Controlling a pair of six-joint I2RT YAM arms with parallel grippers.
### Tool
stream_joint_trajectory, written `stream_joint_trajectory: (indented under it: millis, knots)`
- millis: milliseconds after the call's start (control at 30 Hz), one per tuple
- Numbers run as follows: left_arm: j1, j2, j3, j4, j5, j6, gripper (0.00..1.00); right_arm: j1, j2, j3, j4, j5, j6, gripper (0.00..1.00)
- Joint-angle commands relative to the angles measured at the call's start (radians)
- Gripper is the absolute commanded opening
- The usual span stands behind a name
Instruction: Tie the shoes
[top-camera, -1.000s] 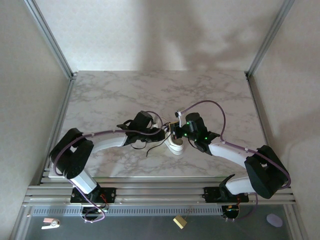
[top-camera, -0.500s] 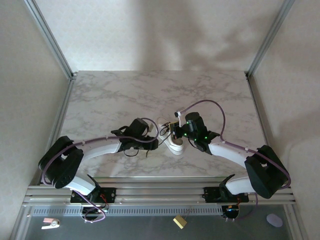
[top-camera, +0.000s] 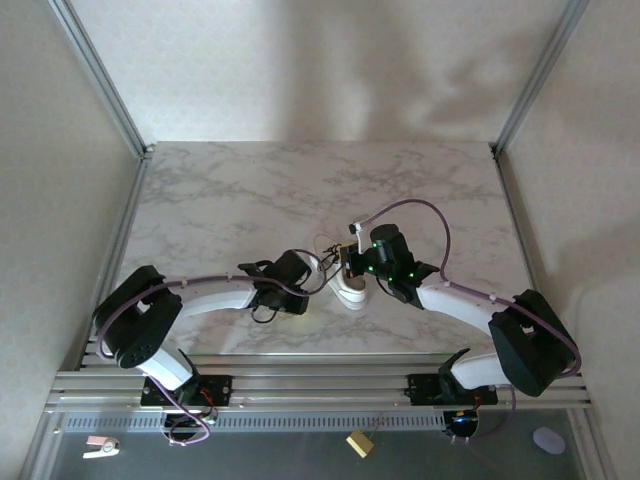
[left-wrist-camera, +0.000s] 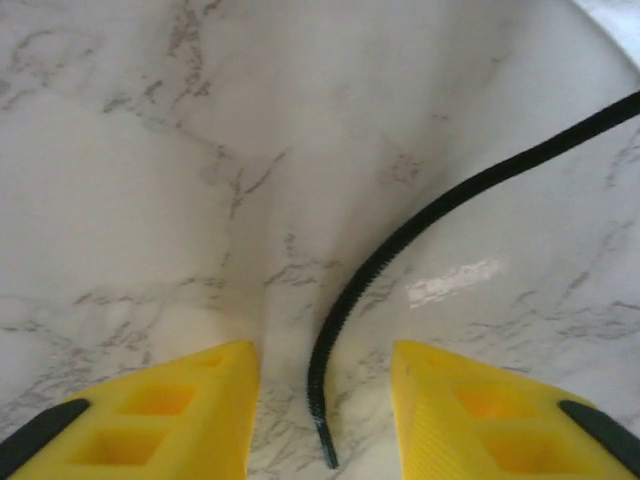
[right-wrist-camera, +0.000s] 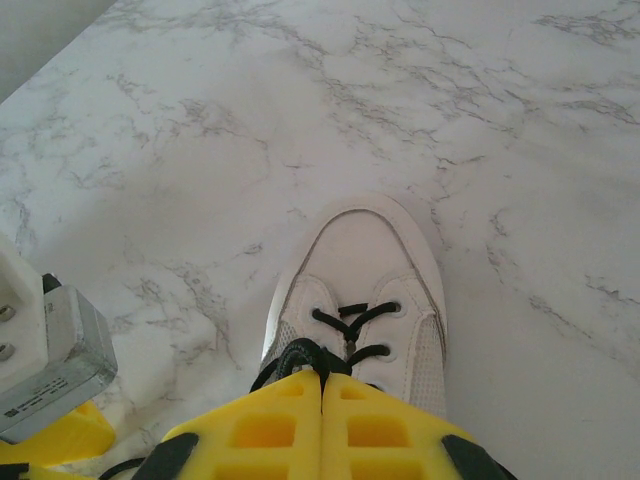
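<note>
Left gripper (left-wrist-camera: 320, 362) hangs low over the marble bench (left-wrist-camera: 150, 150) with its yellow fingers (left-wrist-camera: 190, 400) apart, and one loose lace (left-wrist-camera: 400, 240) lies flat on the surface in the gap between them. The lace touches neither finger, and its tip ends near the bottom of the left wrist view. From there it curves up and away to the right. Right gripper (right-wrist-camera: 322, 390) is closed, its two yellow fingers pressed together right over the laced part of the white sneaker (right-wrist-camera: 365, 260). The black laces (right-wrist-camera: 345, 320) bunch up at the fingertips, but whether any lace is pinched between them I cannot tell. The sneaker stands upright on its sole, toe pointing away from the right wrist. In the top view it sits between the two wrists, toward the near half of the bench.
</note>
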Motion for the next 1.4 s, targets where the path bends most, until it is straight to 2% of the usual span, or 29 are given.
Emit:
stream_joint_trajectory:
  millis: [0,200,300,700,867,1100,1233,1367]
  knots:
    - [-0.015,0.035,0.022,-0.064,-0.079,0.012,0.32,-0.002,-0.001,0.021,-0.012,0.022,-0.022,0.0]
    - [-0.026,0.069,0.046,-0.075,-0.137,0.021,0.05,-0.003,-0.009,0.016,-0.01,0.024,-0.02,0.0]
    - [-0.014,0.069,0.08,-0.08,-0.192,0.024,0.0,-0.003,-0.014,0.012,-0.009,0.022,-0.018,0.0]
    - [0.109,0.156,0.23,-0.015,-0.285,0.068,0.0,-0.002,-0.037,0.004,-0.019,0.011,-0.015,0.0]
    - [0.132,0.15,0.27,0.01,-0.312,0.075,0.0,-0.002,-0.041,-0.003,-0.014,0.007,-0.016,0.0]
    - [0.149,0.223,0.41,0.022,-0.371,0.128,0.0,-0.003,-0.041,-0.005,0.0,-0.005,-0.012,0.0]
    - [0.162,0.252,0.465,0.048,-0.369,0.173,0.0,-0.002,-0.044,-0.017,0.018,-0.012,-0.007,0.0]
    - [0.175,0.279,0.5,0.076,-0.319,0.224,0.0,-0.003,-0.041,-0.021,0.028,-0.021,-0.003,0.0]
